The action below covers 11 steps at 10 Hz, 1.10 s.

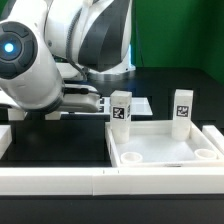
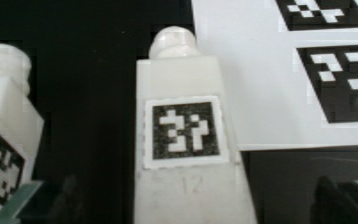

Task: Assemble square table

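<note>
The square table slab [image 1: 160, 150] lies with its recessed underside up at the exterior view's right. Two white tagged legs [image 1: 120, 108] [image 1: 181, 107] stand upright in its far corners. Round sockets [image 1: 128, 155] show in the near corners. In the wrist view a third white leg [image 2: 190, 130] with a tag lies on the black table, between my dark fingers [image 2: 44, 203]. My gripper [image 2: 194, 206] is open around it, with a gap on each side. A fourth leg [image 2: 2, 120] lies beside it. In the exterior view my gripper [image 1: 88, 102] is low, just left of the slab, mostly hidden by the arm.
The marker board [image 2: 329, 60] lies close beside the leg between my fingers. Long white border rails [image 1: 60, 180] run along the front and the exterior view's right [image 1: 212, 135] of the slab. My bulky arm [image 1: 40, 60] fills the exterior view's left.
</note>
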Each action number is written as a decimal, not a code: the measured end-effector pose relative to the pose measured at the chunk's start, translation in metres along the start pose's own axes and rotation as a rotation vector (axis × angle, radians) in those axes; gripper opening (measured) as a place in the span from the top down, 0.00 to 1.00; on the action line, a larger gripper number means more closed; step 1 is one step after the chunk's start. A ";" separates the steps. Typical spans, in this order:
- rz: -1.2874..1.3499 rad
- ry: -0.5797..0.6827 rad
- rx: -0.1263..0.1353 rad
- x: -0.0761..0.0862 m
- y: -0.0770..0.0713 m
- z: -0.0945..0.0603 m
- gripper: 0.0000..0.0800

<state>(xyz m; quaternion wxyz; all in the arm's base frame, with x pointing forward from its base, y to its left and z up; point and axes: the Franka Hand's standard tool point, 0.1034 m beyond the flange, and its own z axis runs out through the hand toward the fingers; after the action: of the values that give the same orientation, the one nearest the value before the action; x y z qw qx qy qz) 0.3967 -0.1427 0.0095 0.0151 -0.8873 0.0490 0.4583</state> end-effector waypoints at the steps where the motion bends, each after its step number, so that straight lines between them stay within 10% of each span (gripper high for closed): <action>1: 0.001 -0.005 0.004 -0.001 0.000 0.003 0.19; 5: -0.025 0.026 0.007 -0.002 0.002 0.011 0.19; 8: -0.026 0.024 0.008 -0.003 0.002 0.013 0.64; 11: -0.024 0.034 0.002 -0.003 -0.002 0.006 0.64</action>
<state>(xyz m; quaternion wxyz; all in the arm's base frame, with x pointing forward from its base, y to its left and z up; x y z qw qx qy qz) 0.3897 -0.1396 0.0085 0.0207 -0.8955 0.0391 0.4429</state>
